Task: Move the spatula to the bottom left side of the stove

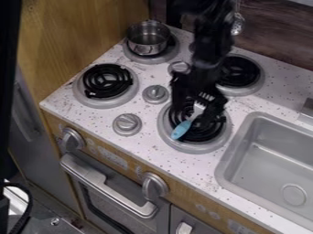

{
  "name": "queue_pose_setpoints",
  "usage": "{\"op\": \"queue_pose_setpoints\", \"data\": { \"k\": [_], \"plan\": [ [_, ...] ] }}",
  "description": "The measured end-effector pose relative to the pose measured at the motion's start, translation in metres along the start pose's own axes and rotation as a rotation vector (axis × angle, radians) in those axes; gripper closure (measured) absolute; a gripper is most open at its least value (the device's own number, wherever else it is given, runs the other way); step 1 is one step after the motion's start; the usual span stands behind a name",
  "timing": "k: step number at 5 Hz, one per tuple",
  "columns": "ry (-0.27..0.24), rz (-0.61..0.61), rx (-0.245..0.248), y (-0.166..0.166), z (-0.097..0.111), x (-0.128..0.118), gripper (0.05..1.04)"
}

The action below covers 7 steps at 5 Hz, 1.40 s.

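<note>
Spatula, blue handle: slanted over the burner below the gripper, handle end toward the stove's front edge. Gripper released, fingers spread around the head. Metal pot beyond it, upper left; sink to its right.

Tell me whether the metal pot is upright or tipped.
Upright. The metal pot has its open rim facing up and its base down on a burner.

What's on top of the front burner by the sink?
The spatula, its blue handle angled toward the front, shows over the burner. The black tool covers the burner's far part, so anything there is hidden.
</note>
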<state>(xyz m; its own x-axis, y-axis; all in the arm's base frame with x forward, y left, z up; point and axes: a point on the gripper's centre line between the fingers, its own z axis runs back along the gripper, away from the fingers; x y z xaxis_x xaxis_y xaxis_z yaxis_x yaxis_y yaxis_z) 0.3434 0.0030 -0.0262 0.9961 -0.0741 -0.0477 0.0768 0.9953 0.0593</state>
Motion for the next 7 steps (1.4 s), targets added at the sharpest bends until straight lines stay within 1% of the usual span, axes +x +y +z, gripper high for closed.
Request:
{"op": "queue_pose_setpoints", "data": {
  "k": [1, 2, 3, 4, 5, 6, 7],
  "plan": [
    [0.034, 0.041, -0.03, 0.009, -0.022, -0.007, 0.083],
    [0.04, 0.061, -0.046, 0.012, -0.029, -0.01, 0.084],
    [0.044, 0.057, -0.055, 0.012, -0.031, -0.01, 0.112],
    [0.045, 0.036, -0.046, 0.01, -0.031, -0.01, 0.358],
    [0.058, 0.026, -0.041, 0.01, -0.031, -0.012, 0.625],
    [0.071, 0.015, -0.022, 0.016, -0.027, -0.011, 0.753],
    [-0.016, 0.069, -0.028, 0.034, 0.002, 0.006, 0.753]
  ]
}}
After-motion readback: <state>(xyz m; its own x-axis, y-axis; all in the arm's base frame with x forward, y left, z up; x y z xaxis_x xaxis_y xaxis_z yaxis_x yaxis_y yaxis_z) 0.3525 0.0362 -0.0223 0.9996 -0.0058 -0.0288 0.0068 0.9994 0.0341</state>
